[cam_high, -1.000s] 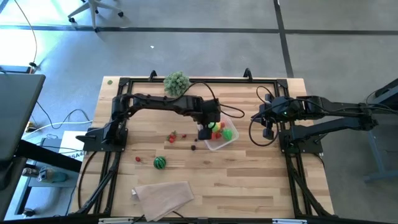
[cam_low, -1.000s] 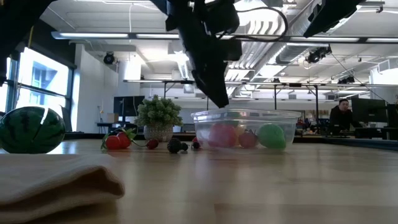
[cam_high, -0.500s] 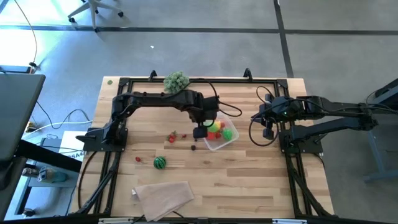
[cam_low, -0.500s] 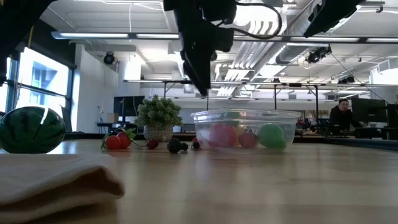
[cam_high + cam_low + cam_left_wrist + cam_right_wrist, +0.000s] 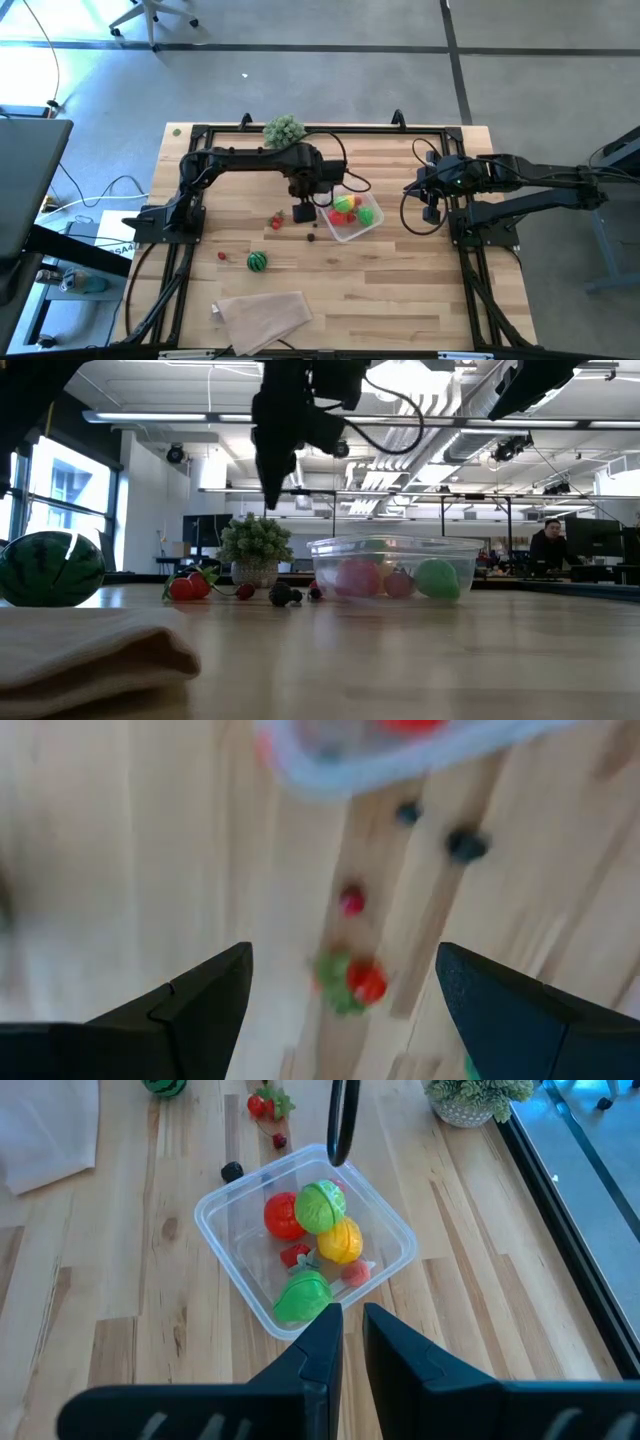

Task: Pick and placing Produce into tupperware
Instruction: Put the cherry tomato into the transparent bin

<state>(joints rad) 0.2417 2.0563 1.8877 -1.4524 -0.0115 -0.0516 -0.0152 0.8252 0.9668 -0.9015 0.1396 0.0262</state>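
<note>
The clear tupperware sits mid-table and holds red, green and yellow toy produce. My left gripper hangs open above the table just left of it, over a strawberry with green leaves and a small red berry. Two dark berries lie near the tupperware's wall. The striped watermelon ball and a small red piece rest nearer the left front. My right gripper is shut and waits above the table to the right of the tupperware.
A folded beige cloth lies at the near edge. A bushy potted plant stands at the far edge. Black frame rails run along both table sides. Bare wood lies between the tupperware and my right arm.
My left gripper has moved from over the tupperware's left edge toward the table's left and risen somewhat, now standing over the loose berries. The tupperware and the produce on the table have stayed put.
</note>
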